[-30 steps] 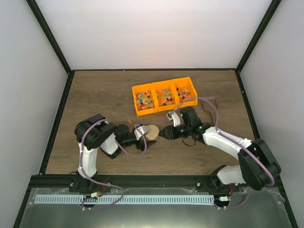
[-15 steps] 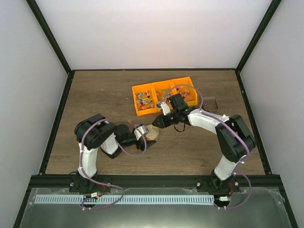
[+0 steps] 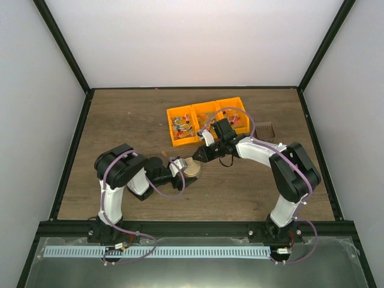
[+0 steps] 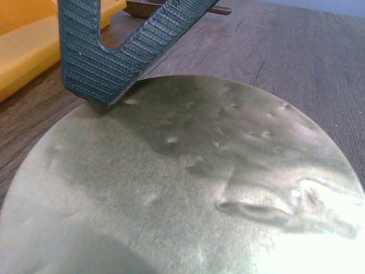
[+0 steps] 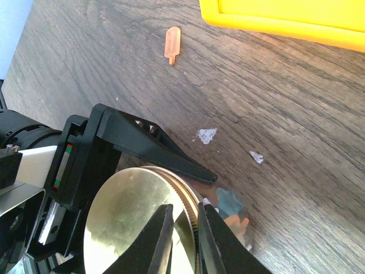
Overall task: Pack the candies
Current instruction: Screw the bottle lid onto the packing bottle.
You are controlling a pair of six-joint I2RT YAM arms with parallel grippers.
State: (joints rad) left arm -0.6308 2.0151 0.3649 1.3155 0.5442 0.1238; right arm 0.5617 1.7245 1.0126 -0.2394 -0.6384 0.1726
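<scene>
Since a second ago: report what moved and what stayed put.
The right gripper moved left and away from the bases, its elbow folding in, and its fingers now pinch the rim of the lid. The left gripper, orange bins and brown scoop stayed put.

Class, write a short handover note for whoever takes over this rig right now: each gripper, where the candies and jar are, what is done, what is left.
Left gripper: holds the jar from the side.
Right gripper: pinches the rim of the gold lid, which sits on the jar.
Candies: most are in the three orange bins. A few show through the jar wall. One small orange piece lies loose on the table.
Done: some candies are jarred.
Left: the bins hold plenty. I cannot tell whether the lid is going on or coming off.
</scene>
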